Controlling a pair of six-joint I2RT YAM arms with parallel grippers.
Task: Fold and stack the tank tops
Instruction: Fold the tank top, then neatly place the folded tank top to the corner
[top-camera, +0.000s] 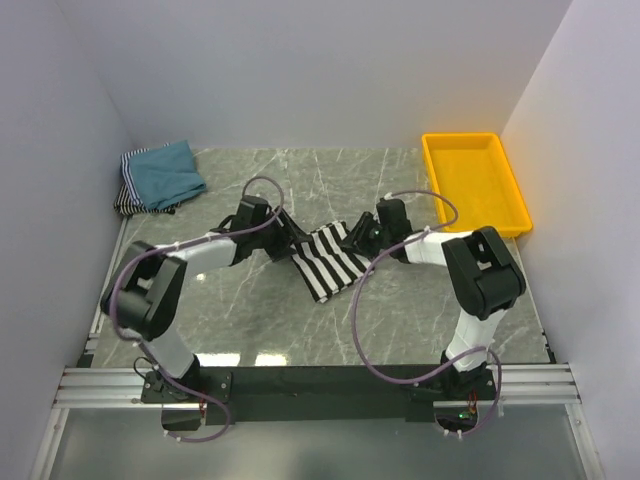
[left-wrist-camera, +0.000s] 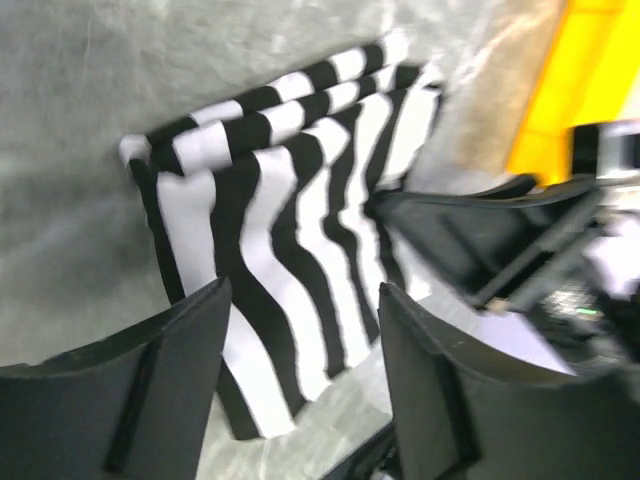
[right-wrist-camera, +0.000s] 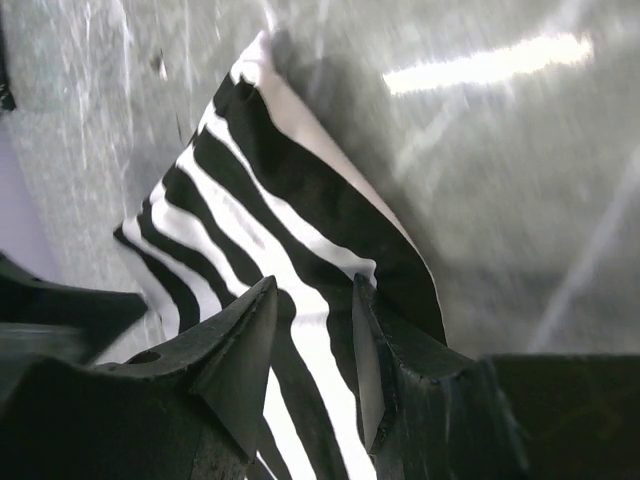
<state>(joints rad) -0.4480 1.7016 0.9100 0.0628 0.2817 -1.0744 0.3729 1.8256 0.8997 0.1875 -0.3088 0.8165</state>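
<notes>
Striped tank top (top-camera: 330, 262): lay folded into a compact, slanted shape near the middle of the tabletop (top-camera: 400, 320), between the two grippers; showed broad black-and-white bands, with layered edges stacked at one end.
Other tank tops: plain teal-blue top (top-camera: 165, 172) rested in the far left corner, over a finely striped top (top-camera: 124, 200) whose edge peeked out beside the left wall (top-camera: 50, 150); lay well apart from the striped tank top.
Yellow tray (top-camera: 475, 185): sat at the far right, close to the right wall (top-camera: 590, 160), well apart from the cloth.
In the way: both grippers crowded over the same piece of cloth from opposite sides; black body of the right one loomed just past the stripes in the left wrist view.
Left arm (top-camera: 200, 250): reached in from the near left, elbow bent, forearm angled toward the centre.
Left gripper (left-wrist-camera: 302, 300): hung low over the left end of the cloth, spread wide, fingers (left-wrist-camera: 150, 390) on either side of the stripes, clamping nothing.
Right arm (top-camera: 480, 270): rose from the near right, folded at the elbow, forearm pointed left toward the centre.
Right gripper (right-wrist-camera: 312, 290): hovered close over the right end of the cloth, parted, stripes visible in the gap between its fingers (right-wrist-camera: 240, 350), no pinch seen.
</notes>
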